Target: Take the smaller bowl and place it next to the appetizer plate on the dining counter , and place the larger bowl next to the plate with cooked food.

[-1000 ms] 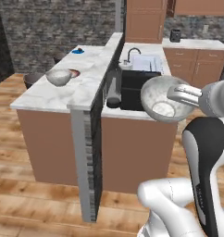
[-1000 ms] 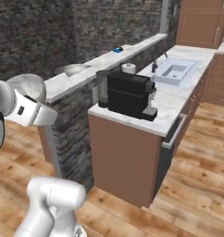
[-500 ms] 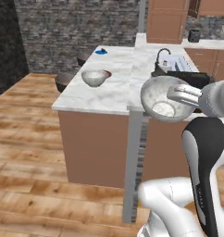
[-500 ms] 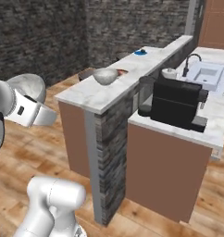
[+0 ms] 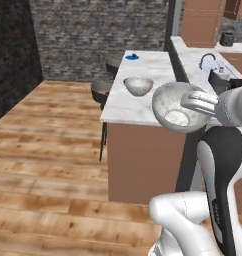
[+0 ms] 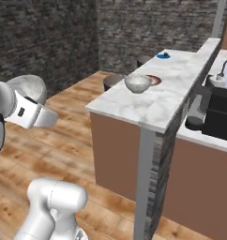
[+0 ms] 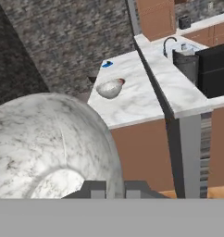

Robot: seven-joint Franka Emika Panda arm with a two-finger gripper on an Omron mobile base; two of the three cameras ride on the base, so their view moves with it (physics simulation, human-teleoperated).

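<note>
On the dining counter (image 5: 143, 102) a larger bowl (image 5: 138, 85) is seen – well ahead of the gripper (image 5: 194, 103), which is clamped on the smaller bowl (image 5: 177, 106), held off the near end; the blue plate (image 5: 132, 57) lies farthest.

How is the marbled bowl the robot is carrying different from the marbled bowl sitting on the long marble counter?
The larger bowl is wider and deeper than the smaller bowl. The smaller bowl is held in the air by the gripper, shut on its rim; the larger bowl rests on the dining counter. The smaller bowl is tipped toward the left base camera, showing its pale bottom; the larger bowl sits upright. Both share a grey-white marbled look.
</note>
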